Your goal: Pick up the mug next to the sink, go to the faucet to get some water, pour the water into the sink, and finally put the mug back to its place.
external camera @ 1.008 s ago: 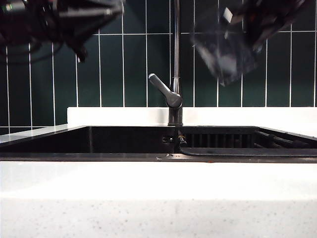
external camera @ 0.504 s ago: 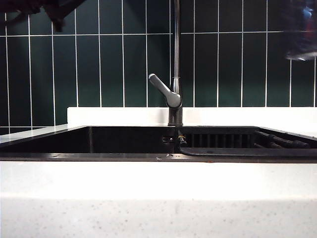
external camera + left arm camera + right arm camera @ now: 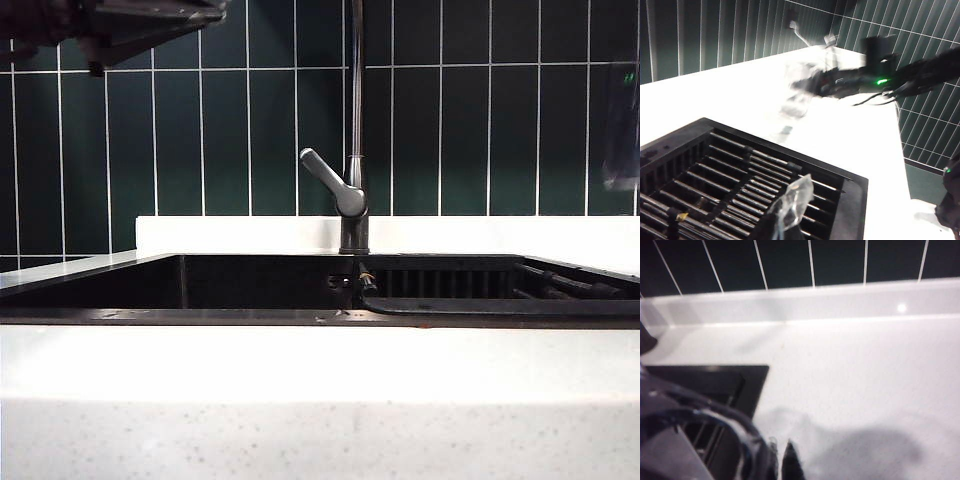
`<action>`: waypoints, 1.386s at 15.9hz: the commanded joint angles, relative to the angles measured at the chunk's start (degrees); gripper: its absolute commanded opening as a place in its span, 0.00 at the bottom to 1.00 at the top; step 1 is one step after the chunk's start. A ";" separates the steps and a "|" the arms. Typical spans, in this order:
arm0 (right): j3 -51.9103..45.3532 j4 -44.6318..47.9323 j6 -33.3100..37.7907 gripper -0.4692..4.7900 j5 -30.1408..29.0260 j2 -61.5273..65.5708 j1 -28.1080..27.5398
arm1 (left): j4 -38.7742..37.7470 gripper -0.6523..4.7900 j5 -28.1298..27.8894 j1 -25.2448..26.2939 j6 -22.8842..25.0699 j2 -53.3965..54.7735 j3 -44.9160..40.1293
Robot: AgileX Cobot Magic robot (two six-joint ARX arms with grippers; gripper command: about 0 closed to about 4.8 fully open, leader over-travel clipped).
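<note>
The right gripper (image 3: 822, 82) is gripping the mug (image 3: 799, 92), its jaws closed narrow on the clear wall. In the left wrist view the cup is showing as a pale blur at the tip of the dark arm. From the right wrist camera, the mug's rim (image 3: 715, 427) is curving just beside the right gripper (image 3: 779, 462), with one dark finger (image 3: 790, 460) pressing against the outside of the wall. Below these jaws the white bench (image 3: 865, 390) is spreading out. A corner of the black sink (image 3: 747, 372) is lying beneath the cup's near side, so the mug is hanging in the air about over the sink's end and the bench beside it. In the exterior view the mug (image 3: 622, 130) is appearing only as a faint smear at the right edge, high above the bench.

The left gripper (image 3: 790, 207) is hanging with its jaws pressed together and gripping nothing. Below and ahead of them the sink's ribbed rack (image 3: 735, 170) is lying. The mug and the right gripper are sitting well apart from these jaws, out over the bench. In the exterior view the left arm (image 3: 130, 22) is crossing the top left corner, well apart from the faucet (image 3: 352, 150), which is standing upright behind the sink (image 3: 250, 285).
</note>
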 commanded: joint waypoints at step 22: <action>0.50 24.94 -3.50 0.08 6.05 19.85 2.19 | 0.20 0.11 -0.63 -0.24 -1.29 -0.26 0.11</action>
